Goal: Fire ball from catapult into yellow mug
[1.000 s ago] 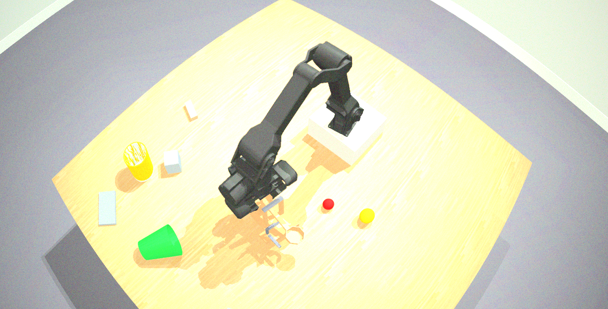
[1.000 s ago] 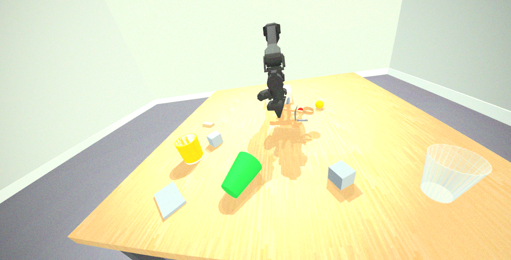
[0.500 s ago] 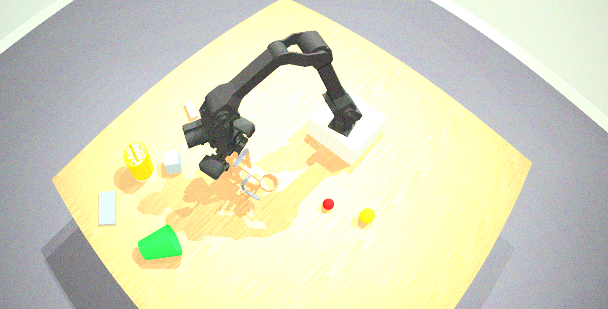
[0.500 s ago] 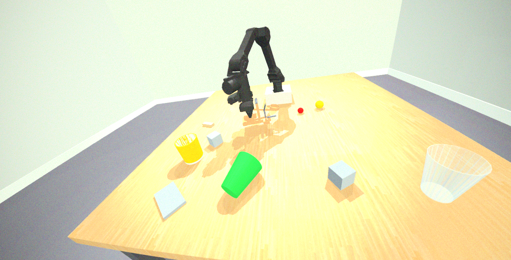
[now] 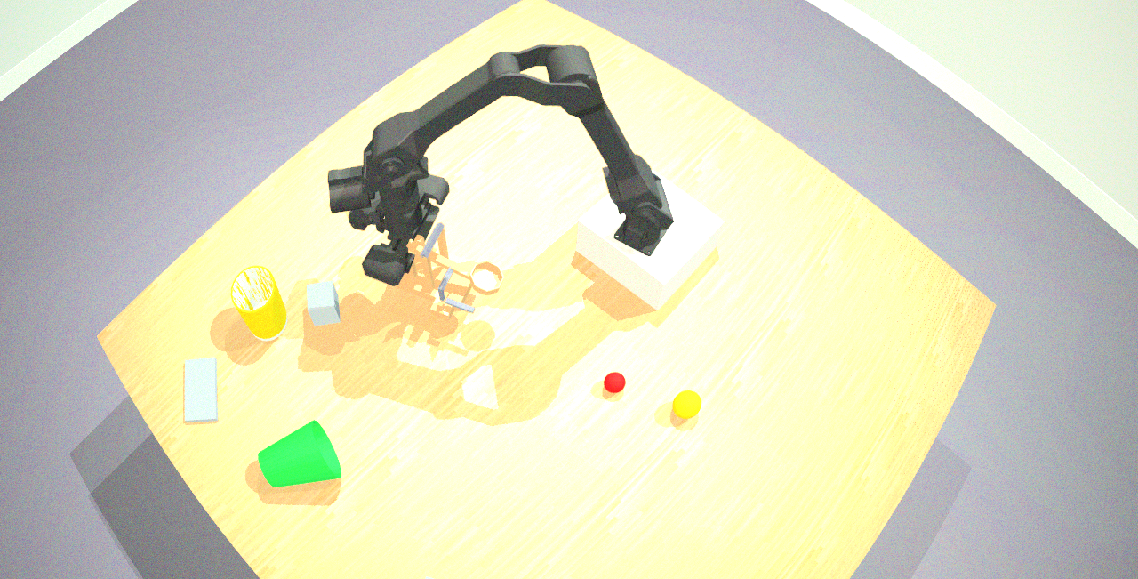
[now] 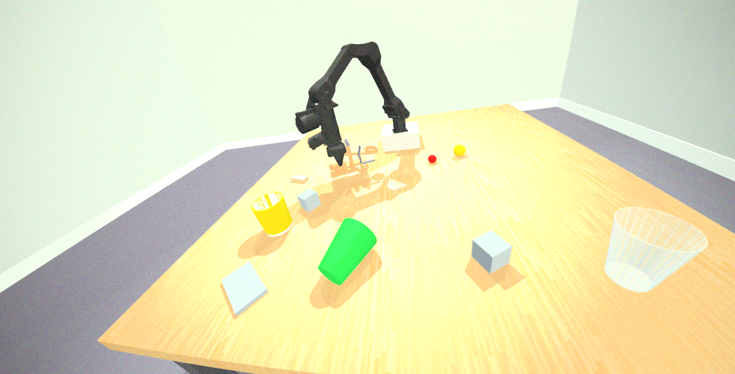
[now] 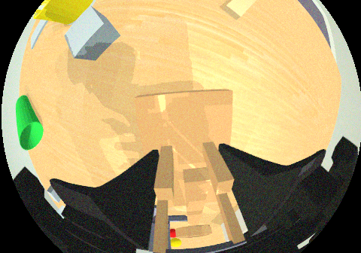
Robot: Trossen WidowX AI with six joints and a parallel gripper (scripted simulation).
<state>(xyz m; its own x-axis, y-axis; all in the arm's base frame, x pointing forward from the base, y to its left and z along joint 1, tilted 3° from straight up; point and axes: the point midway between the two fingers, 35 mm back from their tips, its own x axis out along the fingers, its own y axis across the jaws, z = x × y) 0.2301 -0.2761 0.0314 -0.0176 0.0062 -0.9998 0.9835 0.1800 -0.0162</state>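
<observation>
Catapult (image 5: 445, 277), a small wooden frame, is clamped at its near end in the gripper (image 5: 405, 245), lifted near the bench (image 5: 796, 416) middle. The arm arches high from its white pedestal (image 5: 692, 229), wrist pointing down. Yellow mug (image 5: 258, 302) stands toward the left edge; red ball (image 5: 614, 381) and yellow ball (image 5: 686, 403) lie close together.

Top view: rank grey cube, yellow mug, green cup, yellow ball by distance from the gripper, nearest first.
From the gripper, shut on the catapult:
1. Grey cube, just left.
2. Yellow mug, beyond the cube, left.
3. Green cup, on its side, lower left.
4. Yellow ball, far right.
</observation>
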